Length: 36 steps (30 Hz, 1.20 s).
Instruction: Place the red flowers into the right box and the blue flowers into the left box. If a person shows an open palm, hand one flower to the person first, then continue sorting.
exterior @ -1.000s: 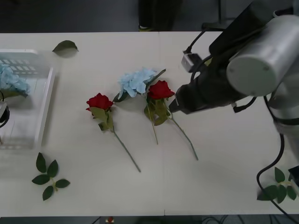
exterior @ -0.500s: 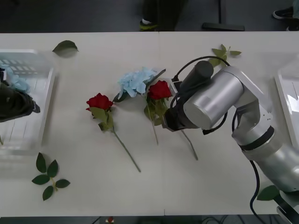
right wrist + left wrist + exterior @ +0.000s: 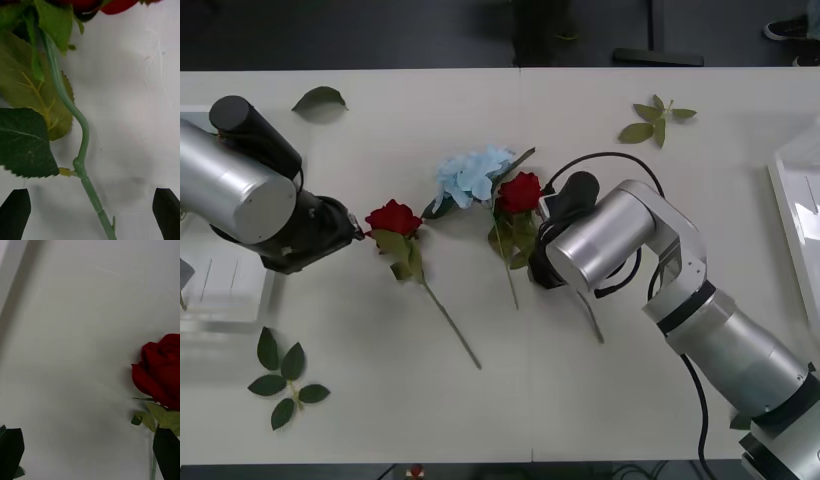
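1. Jaws on the right gripper (image 3: 90, 213) are wide, straddling the stem of the middle red rose (image 3: 519, 192), so this looks like the pre-grasp step.
2. Left gripper (image 3: 90, 453) is spread too, just beside the other rose (image 3: 392, 217) on the table (image 3: 660, 400).
3. Next move: drop, close on the stem, carry to the right box (image 3: 798, 210), I think.
4. Blue hydrangea (image 3: 472, 175) touches that middle rose; the left box (image 3: 220, 300) sits under the left arm.
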### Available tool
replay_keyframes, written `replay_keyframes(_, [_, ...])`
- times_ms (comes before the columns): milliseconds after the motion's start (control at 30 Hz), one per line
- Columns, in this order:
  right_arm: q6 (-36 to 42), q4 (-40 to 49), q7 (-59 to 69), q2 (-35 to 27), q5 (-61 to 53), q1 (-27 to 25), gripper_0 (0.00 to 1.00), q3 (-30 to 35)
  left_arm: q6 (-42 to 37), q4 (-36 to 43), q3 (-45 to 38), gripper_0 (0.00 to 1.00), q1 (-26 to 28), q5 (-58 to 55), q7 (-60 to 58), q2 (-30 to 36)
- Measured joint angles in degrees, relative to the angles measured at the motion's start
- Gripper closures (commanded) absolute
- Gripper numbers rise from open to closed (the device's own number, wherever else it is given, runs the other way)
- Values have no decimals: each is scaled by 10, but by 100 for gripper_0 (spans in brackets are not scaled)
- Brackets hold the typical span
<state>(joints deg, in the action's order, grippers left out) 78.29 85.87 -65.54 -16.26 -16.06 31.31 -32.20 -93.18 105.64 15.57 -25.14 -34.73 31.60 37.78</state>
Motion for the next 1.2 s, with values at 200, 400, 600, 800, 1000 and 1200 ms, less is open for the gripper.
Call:
replay_keyframes(200, [-26,-23,0,3,10,0,6,-9,21,0,26,0,-2,54,-54,-51])
replay_keyframes(400, [-40,-26,-1,3,15,0,25,-8,44,0,123,0,-23,95,-97,-59])
replay_keyframes(600, [-41,-28,-22,3,24,0,100,-8,49,0,155,0,-33,96,-107,-63])
replay_keyframes(800, [-41,-28,-31,4,33,0,100,-9,105,-36,155,0,-33,119,-106,-80])
replay_keyframes(1000, [-41,-30,-32,4,33,2,100,-10,112,-92,155,0,-33,146,-66,-106])
replay_keyframes(1200, [-33,-31,-32,3,24,5,100,-8,112,-112,155,0,-39,147,-63,-119])
